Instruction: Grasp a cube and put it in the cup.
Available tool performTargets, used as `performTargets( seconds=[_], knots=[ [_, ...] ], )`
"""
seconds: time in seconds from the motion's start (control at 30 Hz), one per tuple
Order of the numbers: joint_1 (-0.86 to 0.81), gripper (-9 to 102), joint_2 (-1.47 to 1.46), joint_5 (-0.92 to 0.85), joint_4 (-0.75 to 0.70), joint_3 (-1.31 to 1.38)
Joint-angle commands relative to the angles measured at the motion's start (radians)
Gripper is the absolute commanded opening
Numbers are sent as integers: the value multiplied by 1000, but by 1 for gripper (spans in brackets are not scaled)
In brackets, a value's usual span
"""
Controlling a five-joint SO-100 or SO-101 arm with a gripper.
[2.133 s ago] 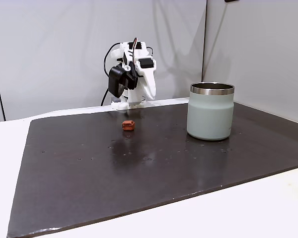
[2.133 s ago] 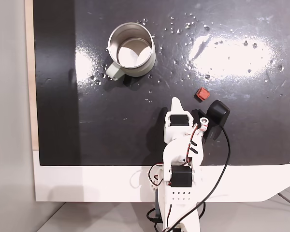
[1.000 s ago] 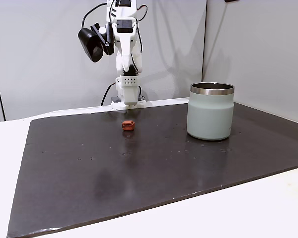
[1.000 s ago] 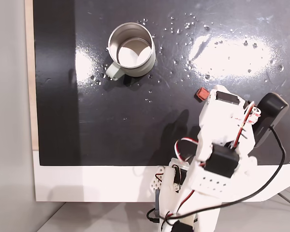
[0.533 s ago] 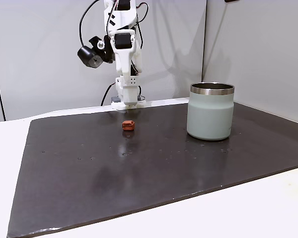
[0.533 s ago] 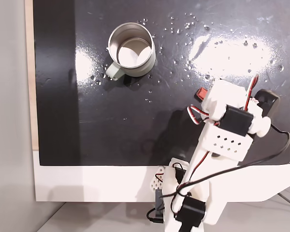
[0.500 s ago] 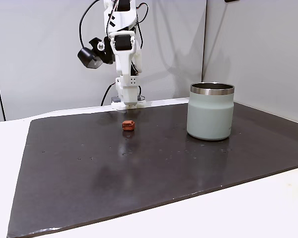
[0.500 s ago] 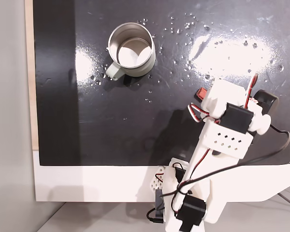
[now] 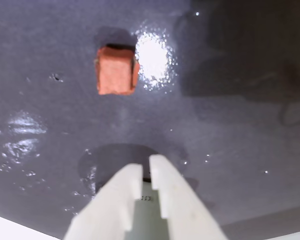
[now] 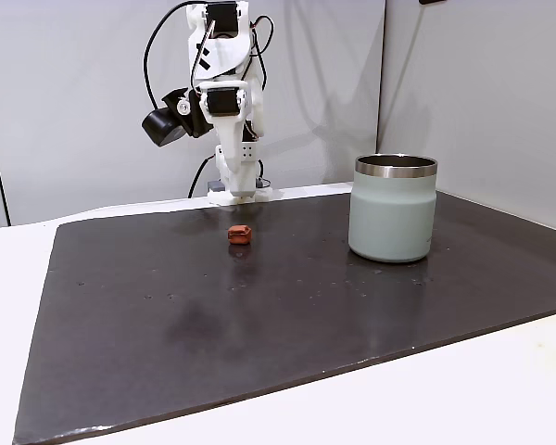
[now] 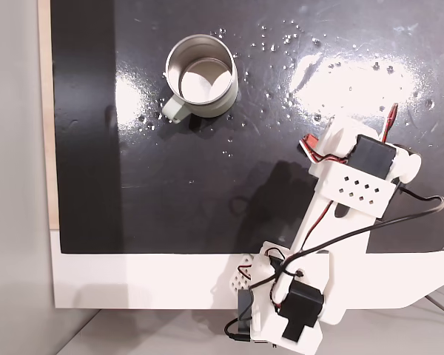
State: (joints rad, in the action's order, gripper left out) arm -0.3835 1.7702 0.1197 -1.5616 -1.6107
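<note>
The cube (image 9: 116, 70) is seen lying on the dark mat (image 10: 287, 306), well apart from the cup (image 10: 394, 209); the gripper (image 9: 146, 171) is held above the cube, fingers nearly pressed together, pinching nothing.

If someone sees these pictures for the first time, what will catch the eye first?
Probably the white arm, raised high at the back of the dark mat in a fixed view. Next, the pale grey-green cup with its steel rim on the right, and the small rust-red cube lying alone in front of the arm's base.
</note>
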Motion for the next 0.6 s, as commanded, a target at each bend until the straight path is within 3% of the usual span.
performTargets(
  seconds=[0.0,0.17,0.4,0.57],
  knots=[
    [-8,0,-5,11,12,66],
    [-9,8,-32,8,21,64],
    [-12,31,-95,0,18,64],
    [-20,32,-123,-9,28,71]
  ],
)
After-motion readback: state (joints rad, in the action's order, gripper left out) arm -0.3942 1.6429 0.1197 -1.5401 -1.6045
